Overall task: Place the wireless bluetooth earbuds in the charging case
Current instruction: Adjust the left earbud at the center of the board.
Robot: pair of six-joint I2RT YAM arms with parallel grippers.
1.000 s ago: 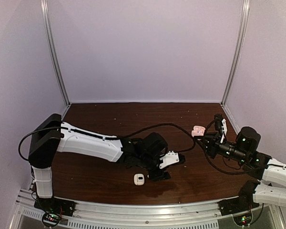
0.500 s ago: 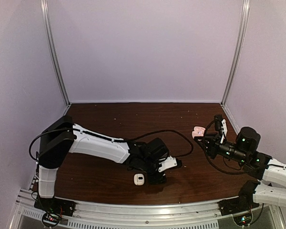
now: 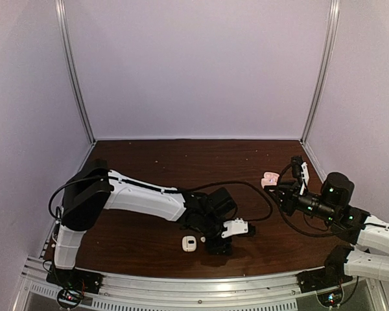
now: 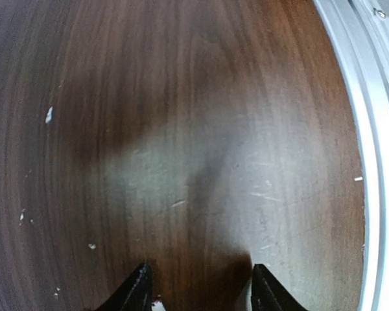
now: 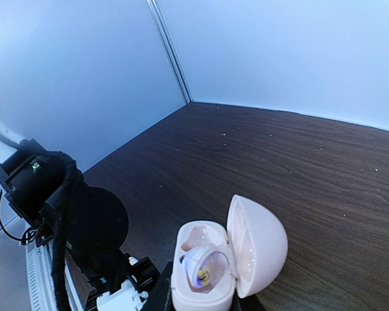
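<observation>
Closest to us, a silver rail (image 3: 194, 284) runs along the front edge of the brown wood tabletop (image 3: 149, 162). Just behind the rail, the left hand (image 3: 219, 245) reaches down to the wood. Its two black fingers (image 4: 140, 288) stand apart. A tiny white thing is between them, by the left finger.

A small white rounded thing (image 3: 189, 243) lies on the tabletop just to the left of this hand. It has a dark spot on top. It looks too big to be one of the earbuds.

Farther back, over on the right side, the right hand (image 3: 275, 186) is squeezed tight on the charging case (image 5: 204, 285). The case is pale, almost pink. Its lid (image 5: 258, 241) stands open and leans off to one side. One earbud (image 5: 204, 267) sits inside the case, with a bit of blue and yellow showing on it.

Behind it all stand plain pale walls (image 3: 194, 65).
</observation>
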